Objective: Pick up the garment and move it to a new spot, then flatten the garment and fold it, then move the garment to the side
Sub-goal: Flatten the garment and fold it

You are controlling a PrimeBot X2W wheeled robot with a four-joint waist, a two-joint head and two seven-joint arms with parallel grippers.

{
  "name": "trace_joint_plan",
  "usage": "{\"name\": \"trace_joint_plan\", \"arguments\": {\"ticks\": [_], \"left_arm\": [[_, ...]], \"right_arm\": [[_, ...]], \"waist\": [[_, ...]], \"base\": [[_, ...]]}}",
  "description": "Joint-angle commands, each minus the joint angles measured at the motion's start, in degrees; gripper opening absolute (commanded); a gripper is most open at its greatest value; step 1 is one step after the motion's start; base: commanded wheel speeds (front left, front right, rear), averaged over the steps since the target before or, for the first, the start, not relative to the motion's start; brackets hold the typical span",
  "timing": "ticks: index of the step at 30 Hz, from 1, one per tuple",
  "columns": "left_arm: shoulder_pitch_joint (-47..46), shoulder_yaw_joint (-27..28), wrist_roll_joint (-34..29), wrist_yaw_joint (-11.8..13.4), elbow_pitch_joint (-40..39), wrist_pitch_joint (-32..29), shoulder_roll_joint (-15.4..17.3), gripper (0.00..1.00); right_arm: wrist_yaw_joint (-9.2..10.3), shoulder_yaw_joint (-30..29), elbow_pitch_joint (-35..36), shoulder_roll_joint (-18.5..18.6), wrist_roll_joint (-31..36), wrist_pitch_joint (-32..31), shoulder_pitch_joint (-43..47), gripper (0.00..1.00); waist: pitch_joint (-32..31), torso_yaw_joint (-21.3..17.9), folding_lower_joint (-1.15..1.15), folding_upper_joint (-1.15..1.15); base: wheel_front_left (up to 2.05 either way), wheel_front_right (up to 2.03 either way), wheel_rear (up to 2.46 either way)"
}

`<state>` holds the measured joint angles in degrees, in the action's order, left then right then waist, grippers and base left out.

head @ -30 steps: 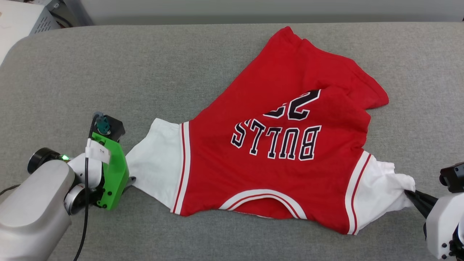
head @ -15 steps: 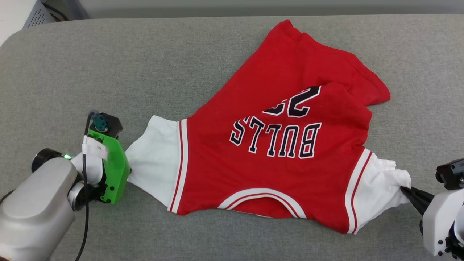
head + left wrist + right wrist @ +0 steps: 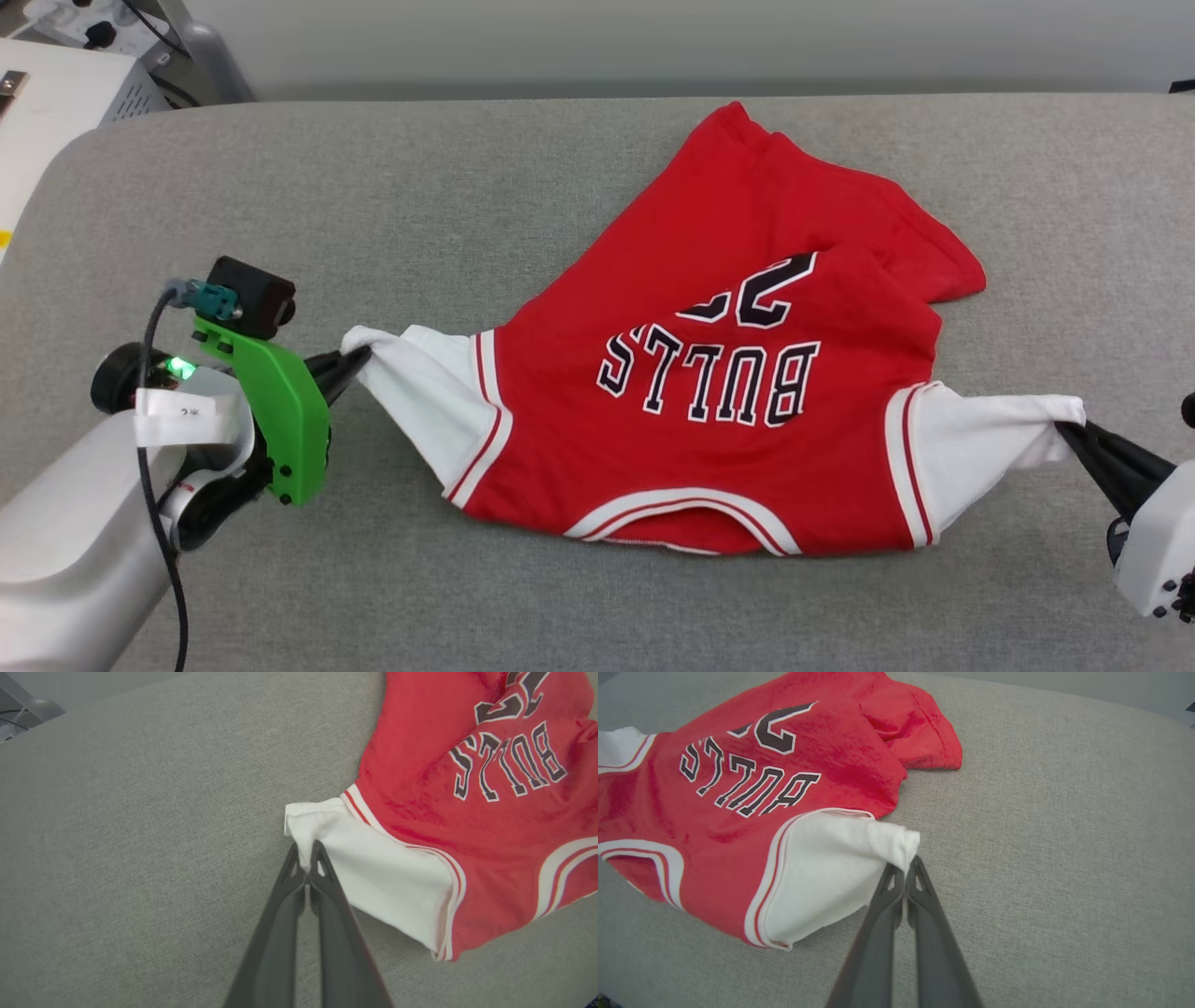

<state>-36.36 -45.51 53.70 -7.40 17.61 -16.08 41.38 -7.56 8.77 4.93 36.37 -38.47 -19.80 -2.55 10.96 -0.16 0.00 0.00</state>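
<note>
Pinches the shirt (image 3: 709, 373) by both white sleeves, left fingers (image 3: 287, 896) and right fingers (image 3: 920, 896) closed tight on the cuffs, apparently mid-flattening on the gray surface (image 3: 467, 187), and next likely needs to draw the sleeves apart and smooth the folded-over far hem.

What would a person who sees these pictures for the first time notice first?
The garment, bright red with "BULLS" printed in black, lies in the middle of the grey padded surface, with its print upside down in the head view. Its two white sleeves are pulled outward: the left tool is shut on one tip and the right tool on the other.
</note>
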Motion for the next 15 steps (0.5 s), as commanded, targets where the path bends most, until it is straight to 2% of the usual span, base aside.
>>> {"name": "trace_joint_plan", "arguments": {"ticks": [1,9,15], "left_arm": [[0.6,0.7,-0.1,0.0,-1.3,1.2,1.1,0.00],[-1.2,5.6,-0.4,3.2,-12.1,6.2,3.4,0.00],[-4.6,8.7,-2.3,7.4,-21.1,8.4,3.2,0.00]], "right_arm": [[0.08,-0.8,1.0,-0.1,-0.6,0.6,-0.5,0.00],[0.08,-5.9,6.8,0.8,-2.8,0.4,-3.4,0.00],[0.08,-10.3,10.2,2.2,-3.6,-0.4,-7.9,0.00]], "waist": [[-1.5,0.6,0.00,0.00],[-3.9,0.9,0.00,0.00],[-4.5,0.8,0.00,0.00]], "base": [[0.00,0.00,0.00],[0.00,0.00,0.00],[0.00,0.00,0.00]]}}
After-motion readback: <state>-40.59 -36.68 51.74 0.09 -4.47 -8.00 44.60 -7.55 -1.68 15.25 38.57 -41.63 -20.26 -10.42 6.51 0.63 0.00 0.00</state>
